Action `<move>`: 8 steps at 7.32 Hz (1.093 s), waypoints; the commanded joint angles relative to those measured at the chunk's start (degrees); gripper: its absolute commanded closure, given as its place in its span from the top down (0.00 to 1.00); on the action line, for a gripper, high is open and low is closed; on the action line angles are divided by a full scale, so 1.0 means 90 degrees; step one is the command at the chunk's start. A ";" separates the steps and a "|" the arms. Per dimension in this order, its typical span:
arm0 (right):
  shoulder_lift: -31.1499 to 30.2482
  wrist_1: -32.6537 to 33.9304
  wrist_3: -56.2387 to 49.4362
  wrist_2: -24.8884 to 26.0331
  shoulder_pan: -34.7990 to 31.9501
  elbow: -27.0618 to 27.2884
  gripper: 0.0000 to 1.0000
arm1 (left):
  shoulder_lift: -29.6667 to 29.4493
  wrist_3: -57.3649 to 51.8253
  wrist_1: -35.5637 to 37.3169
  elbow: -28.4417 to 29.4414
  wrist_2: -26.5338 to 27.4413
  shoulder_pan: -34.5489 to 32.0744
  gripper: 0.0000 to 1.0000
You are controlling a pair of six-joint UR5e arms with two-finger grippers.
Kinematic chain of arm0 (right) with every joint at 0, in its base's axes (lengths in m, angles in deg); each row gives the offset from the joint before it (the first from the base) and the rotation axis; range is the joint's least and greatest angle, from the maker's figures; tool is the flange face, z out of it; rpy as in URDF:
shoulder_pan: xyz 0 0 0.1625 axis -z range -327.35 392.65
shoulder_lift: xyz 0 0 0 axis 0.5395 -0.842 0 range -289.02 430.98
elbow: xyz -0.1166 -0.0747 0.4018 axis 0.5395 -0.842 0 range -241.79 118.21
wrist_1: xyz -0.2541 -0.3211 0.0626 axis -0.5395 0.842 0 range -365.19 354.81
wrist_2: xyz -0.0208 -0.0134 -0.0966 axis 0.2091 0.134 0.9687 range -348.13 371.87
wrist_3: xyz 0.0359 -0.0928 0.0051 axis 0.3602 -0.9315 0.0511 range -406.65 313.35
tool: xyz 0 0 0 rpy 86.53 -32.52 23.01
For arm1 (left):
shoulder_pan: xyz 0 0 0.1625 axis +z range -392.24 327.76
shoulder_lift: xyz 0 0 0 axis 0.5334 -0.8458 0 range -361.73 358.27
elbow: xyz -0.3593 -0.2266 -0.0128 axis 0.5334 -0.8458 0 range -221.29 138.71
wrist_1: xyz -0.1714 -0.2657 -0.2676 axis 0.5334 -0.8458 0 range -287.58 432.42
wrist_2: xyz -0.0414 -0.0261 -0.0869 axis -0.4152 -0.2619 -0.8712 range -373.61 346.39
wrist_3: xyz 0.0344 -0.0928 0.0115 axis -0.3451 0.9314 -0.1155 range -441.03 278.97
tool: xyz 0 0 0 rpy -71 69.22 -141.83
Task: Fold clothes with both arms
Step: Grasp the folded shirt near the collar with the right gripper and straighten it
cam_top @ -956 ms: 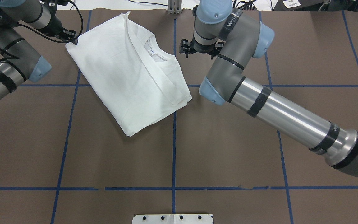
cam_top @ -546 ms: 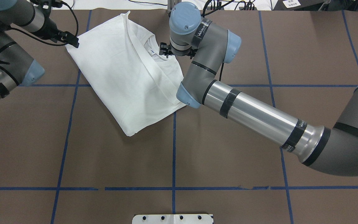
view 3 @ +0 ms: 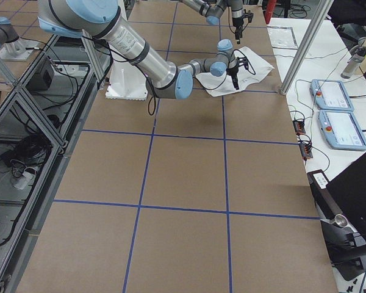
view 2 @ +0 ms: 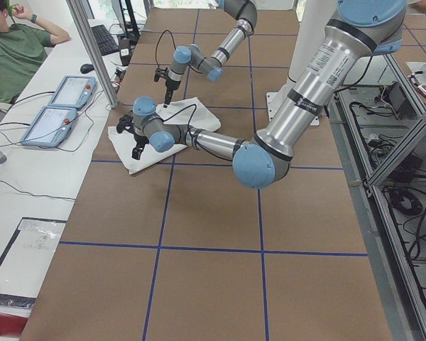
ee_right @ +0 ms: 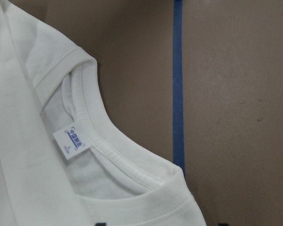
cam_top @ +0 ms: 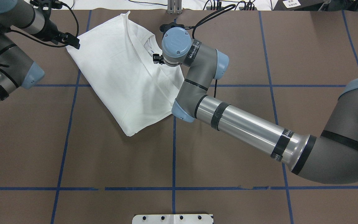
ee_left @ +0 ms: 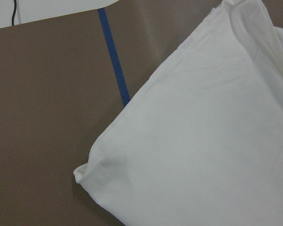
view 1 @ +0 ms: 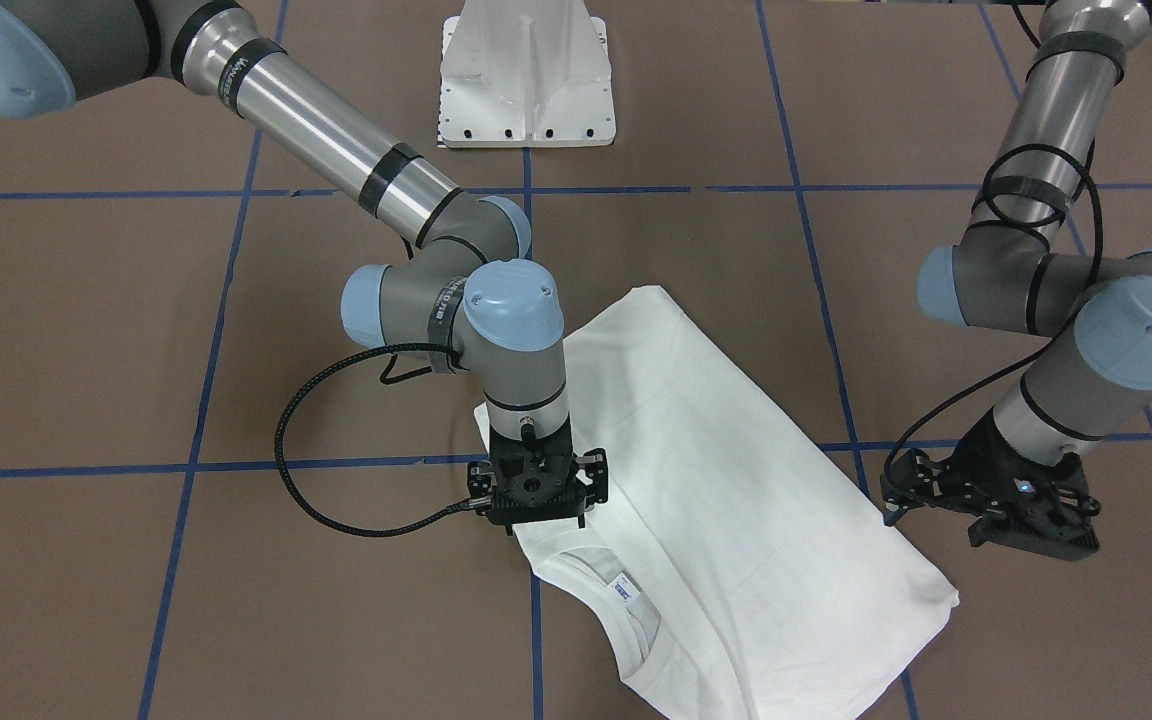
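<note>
Folded white shirt [view 1: 736, 480] on tabletop [view 1: 136, 350]: collar [ee_right: 118, 160] close by wide-spread jaws of right arm [view 1: 526, 390], corner [ee_left: 87, 172] beside jaws of left arm [view 1: 1046, 400], opening indeterminable.

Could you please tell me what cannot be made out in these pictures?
Left black finger gripper: open or shut unclear; its body blocks the front view, too small overhead.
Small neck label's print: too small in the right wrist view.
White folded T-shirt's one corner: covered overhead by the grey-and-silver right arm.
</note>
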 commanded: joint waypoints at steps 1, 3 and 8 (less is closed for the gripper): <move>-0.0005 -0.0193 -0.0007 0.0211 0.0078 -0.0183 0.72 | 0.0089 0.0015 -0.0008 -0.0070 0.0015 0.0015 1.00; -0.0015 -0.0203 -0.0007 0.0211 0.0078 -0.0193 0.67 | 0.0109 0.0005 -0.0008 -0.0110 0.0035 0.0024 1.00; -0.0073 -0.0213 -0.0007 0.0260 0.0068 -0.0193 0.65 | 0.0109 0.0044 -0.0008 -0.0119 0.0044 0.0034 1.00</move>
